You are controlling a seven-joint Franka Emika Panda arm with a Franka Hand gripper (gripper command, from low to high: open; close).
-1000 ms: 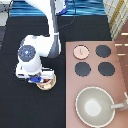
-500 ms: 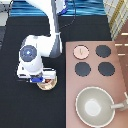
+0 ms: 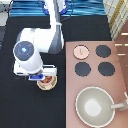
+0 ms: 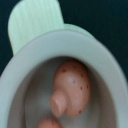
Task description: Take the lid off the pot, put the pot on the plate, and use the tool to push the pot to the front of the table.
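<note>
Your gripper (image 3: pixel 44 77) sits over the pot (image 3: pixel 47 83); its grip can't be told. Both views show the contents (image 4: pixel 71 92). The lid (image 3: pixel 81 51) lies on the stove (image 3: pixel 95 85).

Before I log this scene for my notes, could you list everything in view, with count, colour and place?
pot: one, pinkish-tan with reddish-brown contents, uncovered, on the plate, exterior view's lower left
plate: one, cream, under the pot
lid: one, pale pink, on the stove
stove: one, pinkish-brown panel, exterior view's right
burners: three seen, black, on the stove
sink: one, grey-beige, set in the stove's panel, exterior view's bottom
table: one, black
hand: one, white with blue block, directly above the pot
</note>
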